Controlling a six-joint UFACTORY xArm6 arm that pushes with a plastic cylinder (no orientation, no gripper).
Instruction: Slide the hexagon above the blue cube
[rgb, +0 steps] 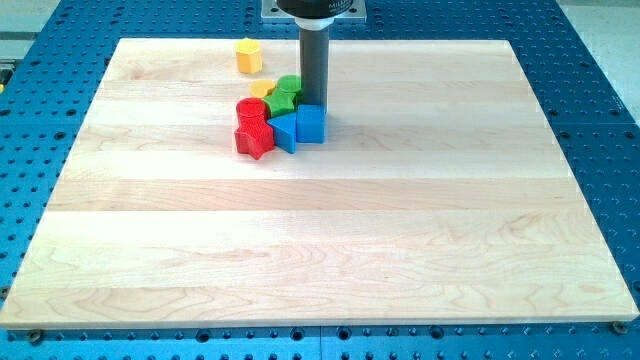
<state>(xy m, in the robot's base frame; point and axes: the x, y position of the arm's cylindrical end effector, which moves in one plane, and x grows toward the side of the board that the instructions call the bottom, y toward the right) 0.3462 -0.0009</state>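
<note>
Yellow hexagon (248, 56) sits near the view's top of the tabletop (400, 230), well apart from the blue cube (310, 124) in the cluster. Likely light, rigid and easily spun: push its flat face centrally. Rod stands vertical; the tip (314, 104) is just behind the blue cube, beside the green block (285, 95). End effector is a bare rod, grasping nothing.

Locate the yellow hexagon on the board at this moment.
The yellow hexagon sits alone near the board's top edge, left of centre, above the cluster of blocks and to the view's left of my rod, whose tip is just behind the blue cube.
</note>
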